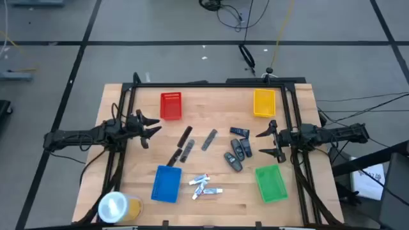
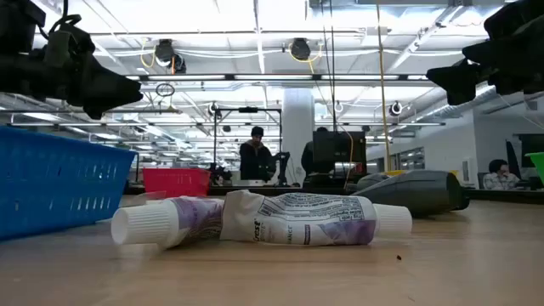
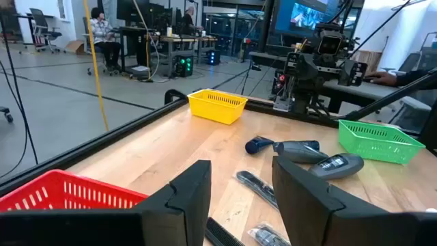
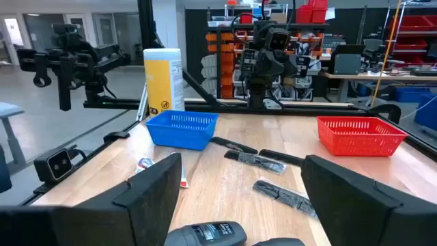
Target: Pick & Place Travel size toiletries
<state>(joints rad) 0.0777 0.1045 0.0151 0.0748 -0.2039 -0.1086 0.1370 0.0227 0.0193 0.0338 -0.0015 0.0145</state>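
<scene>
Small white tubes lie near the table's near edge beside the blue tray; in the low view two of them rest on their sides. Slim dark-grey sticks lie at mid-table. Dark oval pieces and a small dark-blue piece lie right of centre. My left gripper hovers open at the left edge, its fingers pointing toward the sticks. My right gripper hovers open at the right, beside the oval pieces.
Four trays sit around the items: red far left, yellow far right, blue near left, green near right. A yellowish roll with a white top stands at the near-left corner. People show in the room beyond.
</scene>
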